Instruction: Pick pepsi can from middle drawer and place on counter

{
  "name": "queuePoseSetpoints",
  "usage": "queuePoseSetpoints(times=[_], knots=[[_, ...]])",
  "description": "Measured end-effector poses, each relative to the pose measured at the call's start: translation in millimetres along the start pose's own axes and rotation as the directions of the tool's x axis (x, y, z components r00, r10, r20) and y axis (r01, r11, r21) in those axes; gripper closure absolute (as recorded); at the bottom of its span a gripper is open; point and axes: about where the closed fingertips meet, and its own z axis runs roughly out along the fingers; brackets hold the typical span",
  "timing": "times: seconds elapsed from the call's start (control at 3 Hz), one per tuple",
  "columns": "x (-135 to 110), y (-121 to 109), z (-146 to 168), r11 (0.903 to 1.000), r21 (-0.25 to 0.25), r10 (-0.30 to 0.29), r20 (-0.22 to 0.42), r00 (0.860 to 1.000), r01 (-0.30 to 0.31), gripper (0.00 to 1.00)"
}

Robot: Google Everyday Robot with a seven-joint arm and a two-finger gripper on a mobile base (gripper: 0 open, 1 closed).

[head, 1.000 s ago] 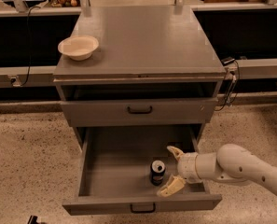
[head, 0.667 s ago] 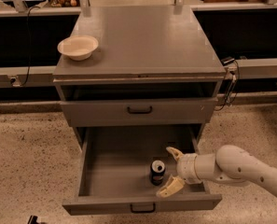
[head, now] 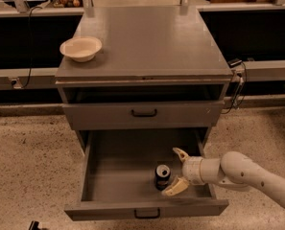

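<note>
pincer low inside open middle drawer, spread wide, nothing held. pepsi can upright just ahead of its tips, placed for side-on grasp. bench well above pincer, awaiting can.

I have my gripper low in the camera view, just right of centre, pointing left. Its two tan fingers are spread wide apart, one above and one below. The white wrist lies level behind them, and the arm reaches in from the lower right edge, bent at a rounded joint.
</note>
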Motion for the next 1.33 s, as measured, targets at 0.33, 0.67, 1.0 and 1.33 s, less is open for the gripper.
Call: queuePoseSetpoints(times=[0.33, 0.67, 1.0, 1.33], knots=[[22, -15, 18, 0.9996, 0.005, -0.029, 0.029, 0.999, 0.029, 0.0], [37, -21, 32, 0.9995, -0.008, -0.031, 0.059, 0.998, 0.031, 0.0], [37, -22, 46, 0.9985, -0.039, -0.033, 0.114, 0.993, 0.038, 0.25], [31, -19, 52, 0.9962, -0.074, -0.034, 0.17, 0.985, 0.048, 0.5]])
